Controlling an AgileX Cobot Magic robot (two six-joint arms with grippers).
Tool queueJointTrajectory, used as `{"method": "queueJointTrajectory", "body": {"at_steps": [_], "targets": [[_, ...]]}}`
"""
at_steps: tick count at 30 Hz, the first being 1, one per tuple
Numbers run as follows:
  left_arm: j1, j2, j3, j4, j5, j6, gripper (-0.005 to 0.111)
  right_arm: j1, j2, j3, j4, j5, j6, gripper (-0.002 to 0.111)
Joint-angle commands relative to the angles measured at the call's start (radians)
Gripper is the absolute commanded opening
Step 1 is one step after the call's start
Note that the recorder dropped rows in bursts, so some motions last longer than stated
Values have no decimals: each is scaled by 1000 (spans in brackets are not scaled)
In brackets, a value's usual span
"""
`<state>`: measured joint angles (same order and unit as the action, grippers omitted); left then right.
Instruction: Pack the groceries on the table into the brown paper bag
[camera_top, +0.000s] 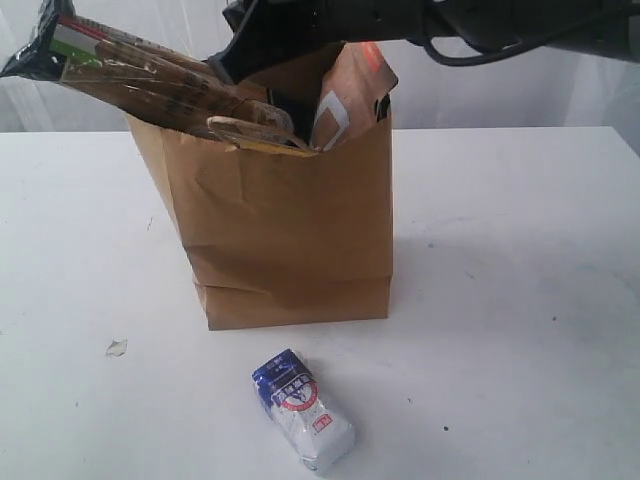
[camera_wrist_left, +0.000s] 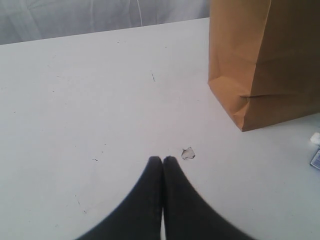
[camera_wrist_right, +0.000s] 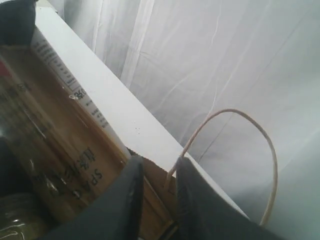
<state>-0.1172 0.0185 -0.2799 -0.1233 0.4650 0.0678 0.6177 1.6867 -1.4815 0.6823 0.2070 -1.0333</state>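
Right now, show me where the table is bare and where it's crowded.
In the exterior view, free: the broad stretch of table right of the brown paper bag, and the strip left of the bag, down to a small scrap. Crowded: the front middle, where the blue-white pouch lies, and the bag's mouth, filled by the spaghetti pack and a brown pouch.

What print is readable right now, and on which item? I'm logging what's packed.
"SPA": on the long spaghetti pack, in the right wrist view; the rest of the word and the small characters beside it are too blurred to read.
Blue-white pouch: printed lines and a red round emblem, too small to read.
Brown pouch with orange label: white panel, too blurred to read.
Brown paper bag: no print shows.
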Motion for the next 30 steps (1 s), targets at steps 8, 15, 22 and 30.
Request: {"method": "queueJointTrajectory", "body": {"at_steps": [8, 15, 22, 30], "targets": [[-9, -7, 6, -2, -2, 4, 0, 10, -175, 4, -65, 338, 33, 0], [-9, -7, 6, -2, -56, 43, 0, 10, -252, 5, -669, 812, 575, 0], [-9, -7, 6, 2, -61, 116, 0, 10, -364, 123, -1018, 1014, 971, 0], [-9, -7, 6, -2, -61, 112, 0, 10, -471, 465, -992, 1014, 1070, 0]]}}
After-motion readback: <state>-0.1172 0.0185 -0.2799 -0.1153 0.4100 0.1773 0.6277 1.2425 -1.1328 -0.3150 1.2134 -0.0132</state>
